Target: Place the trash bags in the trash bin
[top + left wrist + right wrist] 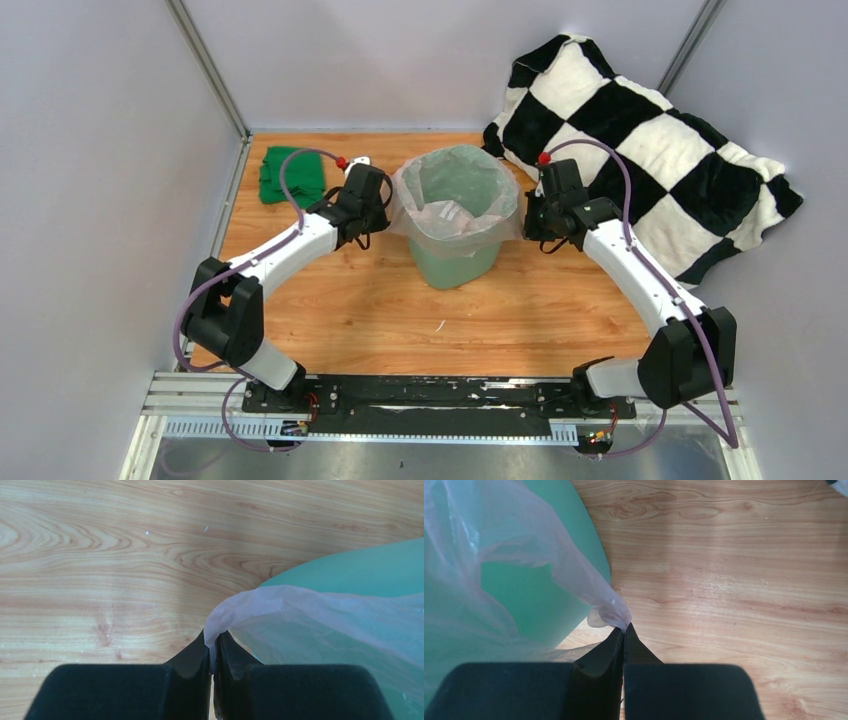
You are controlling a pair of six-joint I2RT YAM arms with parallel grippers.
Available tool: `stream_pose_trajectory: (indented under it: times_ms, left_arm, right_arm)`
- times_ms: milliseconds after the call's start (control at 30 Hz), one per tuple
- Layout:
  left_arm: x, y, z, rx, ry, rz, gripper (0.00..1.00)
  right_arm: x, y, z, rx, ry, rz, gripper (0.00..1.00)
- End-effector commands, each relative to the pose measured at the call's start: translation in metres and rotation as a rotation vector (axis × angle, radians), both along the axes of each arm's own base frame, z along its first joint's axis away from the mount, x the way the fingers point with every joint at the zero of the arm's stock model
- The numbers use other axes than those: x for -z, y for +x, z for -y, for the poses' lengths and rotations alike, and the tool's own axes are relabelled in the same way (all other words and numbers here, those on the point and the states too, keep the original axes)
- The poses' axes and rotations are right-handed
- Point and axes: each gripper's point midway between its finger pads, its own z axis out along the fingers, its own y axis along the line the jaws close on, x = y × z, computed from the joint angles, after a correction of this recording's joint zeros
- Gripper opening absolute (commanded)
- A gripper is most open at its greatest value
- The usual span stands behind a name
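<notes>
The mint-green trash bin (455, 262) stands upright mid-table, lined with the pale-pink translucent trash bag (452, 222), whose edge folds out over the rim. At the bin's left side my left gripper (388, 207) pinches the bag's rim. In the left wrist view the film (310, 615) runs between the nearly closed fingertips of that gripper (213, 642), with only a slit between them, beside the bin wall (360, 575). On the right of the bin my right gripper (525, 215) is shut on a bunched corner of the bag (611, 612) at its tips (625, 628), next to the bin (524, 600).
A black-and-white checkered cushion (650, 150) leans in the back right corner, close behind the right arm. A small folded dark green cloth (293, 176) lies at the back left. Grey walls enclose the wooden table (400, 320) on three sides.
</notes>
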Motion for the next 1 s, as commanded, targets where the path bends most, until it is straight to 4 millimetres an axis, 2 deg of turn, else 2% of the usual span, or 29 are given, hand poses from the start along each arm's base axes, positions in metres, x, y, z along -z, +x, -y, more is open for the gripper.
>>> stream_pose_trajectory:
  times_ms: [0,200,433,600,967]
  left_arm:
    - [-0.005,-0.005,-0.013,-0.035,0.012,0.012,0.11]
    - [0.004,-0.009,-0.011,-0.027,0.005,-0.006,0.10]
    - [0.021,-0.007,-0.005,-0.021,-0.003,-0.038,0.00]
    - [0.025,-0.005,-0.004,-0.017,-0.001,-0.042,0.00]
    - [0.048,-0.009,-0.005,-0.024,0.012,-0.088,0.00]
  right_arm:
    - [0.015,0.002,0.001,0.004,0.017,-0.041,0.00]
    - [0.026,0.004,0.004,0.014,0.004,-0.064,0.00]
    - [0.046,0.003,0.003,0.018,0.006,-0.114,0.00]
    - [0.055,0.002,0.004,0.021,0.002,-0.135,0.00]
    - [0.071,-0.002,0.008,0.031,-0.013,-0.173,0.00]
